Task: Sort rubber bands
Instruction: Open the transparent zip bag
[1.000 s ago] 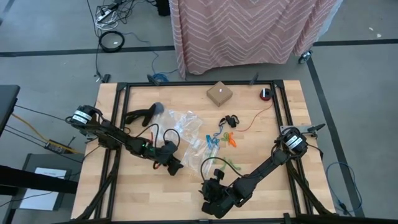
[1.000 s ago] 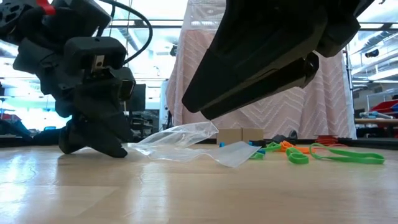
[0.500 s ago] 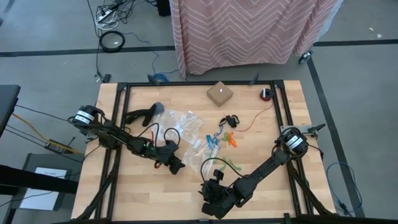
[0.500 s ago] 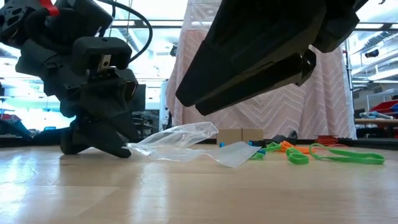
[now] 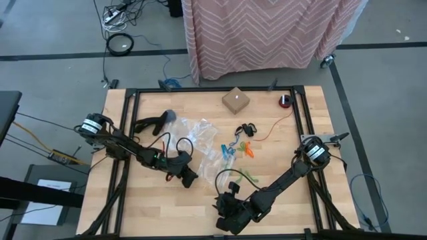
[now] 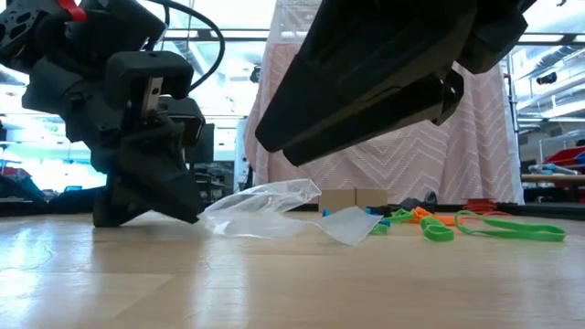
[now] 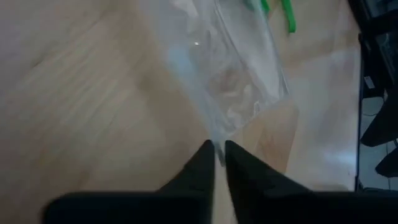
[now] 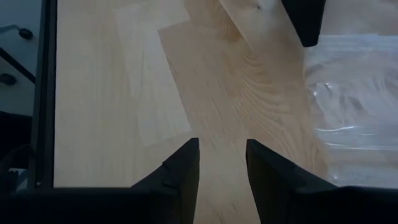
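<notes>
Rubber bands lie loose at mid-table: blue, orange and green ones, a black one farther back, and a green one nearer; the low view shows the green and orange ones. Clear plastic bags lie left of them. My left gripper is down at the near edge of a bag, shut on it. My right gripper hovers open above bare wood near the table's front edge, nothing between its fingers. My left gripper pinches the bag's near edge between its two fingertips, coming slanting down from the table's left. One layer or several, I cannot tell. The rest of the bag lies slack on the table, stretching away toward the rubber bands.
A small cardboard box and a red-and-black item stand at the far edge. A black object lies at the far left. Black frame rails run along the table's sides. A striped cloth hangs beyond the table.
My left gripper has tipped slightly downward and shut its fingers on the bag's near edge. The bag's near part has shifted a little with it. My right gripper has kept its place.
</notes>
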